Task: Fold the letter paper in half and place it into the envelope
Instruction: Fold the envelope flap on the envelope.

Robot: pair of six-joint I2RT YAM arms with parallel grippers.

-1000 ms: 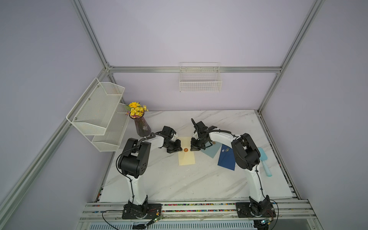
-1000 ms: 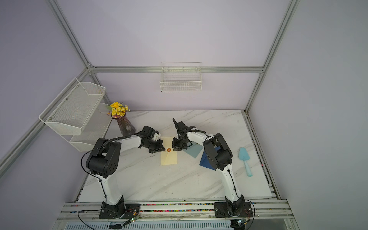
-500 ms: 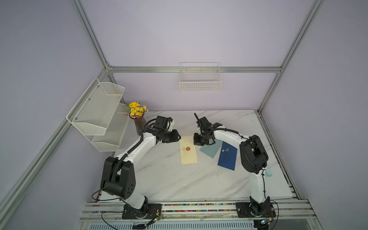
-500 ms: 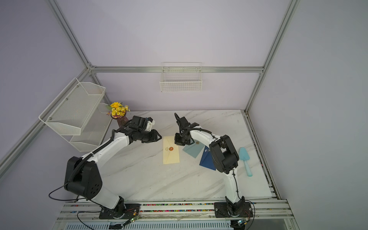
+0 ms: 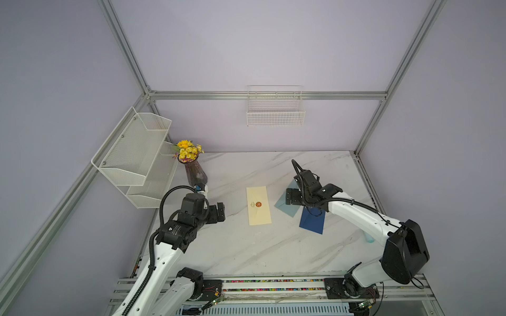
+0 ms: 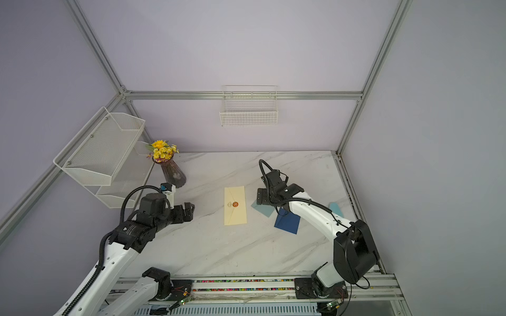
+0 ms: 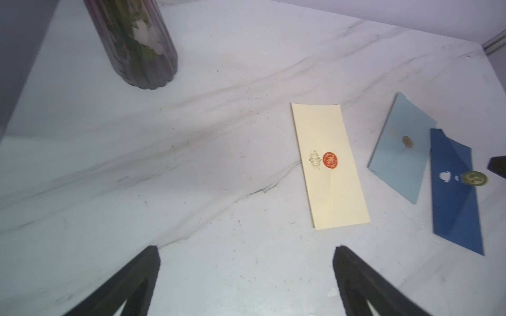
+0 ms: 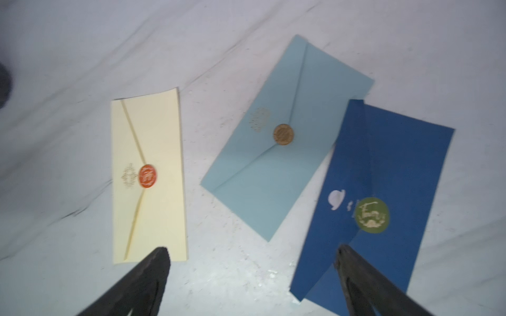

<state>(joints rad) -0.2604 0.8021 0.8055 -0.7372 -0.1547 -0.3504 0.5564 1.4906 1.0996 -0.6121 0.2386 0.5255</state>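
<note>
Cream envelope flat on marble table, sealed, between the arms, long axis running away from the robot base. Lies nearer right gripper than left gripper. Jaws of both spread wide, holding nothing.

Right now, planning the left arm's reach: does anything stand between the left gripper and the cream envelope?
Nothing visible does. Only bare table lies between the open left gripper and the cream envelope. The vase stands aside; the light blue envelope and the dark blue envelope lie beyond the cream one.
</note>
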